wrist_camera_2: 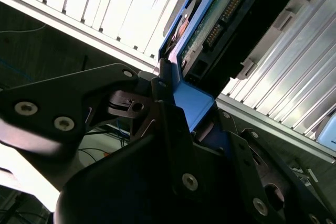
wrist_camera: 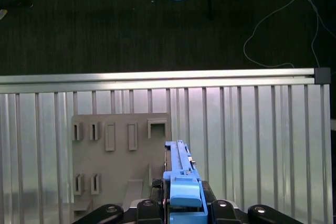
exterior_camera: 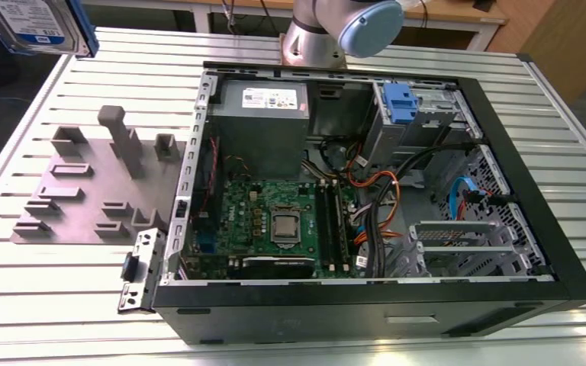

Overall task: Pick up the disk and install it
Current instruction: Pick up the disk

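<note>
Gripper: the gripper [wrist_camera_2: 189, 95] is clenching the disk [wrist_camera_2: 233, 3] by its blue frame, with 1 black finger [wrist_camera_2: 173, 129] pressing against the frame's side; in the first wrist view the gripper [wrist_camera: 182, 208] is clasping the same blue edge.
Disk, exterior view: the disk [exterior_camera: 40, 27] is hanging in the air at the exterior view's upper left corner, label side facing the camera, well apart from the computer case [exterior_camera: 375, 313].
Disk, first wrist view: the disk [wrist_camera: 181, 174] is showing edge-on, hanging clear above the table [wrist_camera: 252, 129] and just beside the grey fixture [wrist_camera: 118, 150].
Table: the slatted metal table [exterior_camera: 49, 305] is carrying the case and the grey fixture [exterior_camera: 89, 191], which is lying toward the exterior view's left of the case.
Case: it is lying on its side with the panel off, showing a green board [exterior_camera: 272, 213], a grey power box [exterior_camera: 262, 107] and orange and black cables [exterior_camera: 375, 191].
Bay: a blue bracket [exterior_camera: 400, 103] is sitting in the metal bay at the case's far end.
Arm: its base [exterior_camera: 323, 30] is standing behind the case.
</note>
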`<state>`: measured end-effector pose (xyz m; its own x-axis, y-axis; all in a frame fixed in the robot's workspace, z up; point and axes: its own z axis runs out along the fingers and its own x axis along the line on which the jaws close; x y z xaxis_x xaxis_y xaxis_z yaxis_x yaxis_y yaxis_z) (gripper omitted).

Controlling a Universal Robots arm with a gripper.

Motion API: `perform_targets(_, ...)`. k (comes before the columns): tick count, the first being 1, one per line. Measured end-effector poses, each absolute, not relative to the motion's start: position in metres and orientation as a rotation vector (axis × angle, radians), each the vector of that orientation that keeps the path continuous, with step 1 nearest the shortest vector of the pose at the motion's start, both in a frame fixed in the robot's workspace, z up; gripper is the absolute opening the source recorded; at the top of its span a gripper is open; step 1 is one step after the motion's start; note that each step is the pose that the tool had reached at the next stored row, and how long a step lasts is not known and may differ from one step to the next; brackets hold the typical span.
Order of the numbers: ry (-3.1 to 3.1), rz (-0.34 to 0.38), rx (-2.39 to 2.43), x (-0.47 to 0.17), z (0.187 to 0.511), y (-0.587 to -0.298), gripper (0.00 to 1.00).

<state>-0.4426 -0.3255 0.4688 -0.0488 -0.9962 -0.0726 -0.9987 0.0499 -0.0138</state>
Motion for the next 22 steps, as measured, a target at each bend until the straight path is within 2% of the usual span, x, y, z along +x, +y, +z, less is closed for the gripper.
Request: perform_targets(22,2.231,0.063,-2.123,-0.432,0.475,-0.325,0.37)
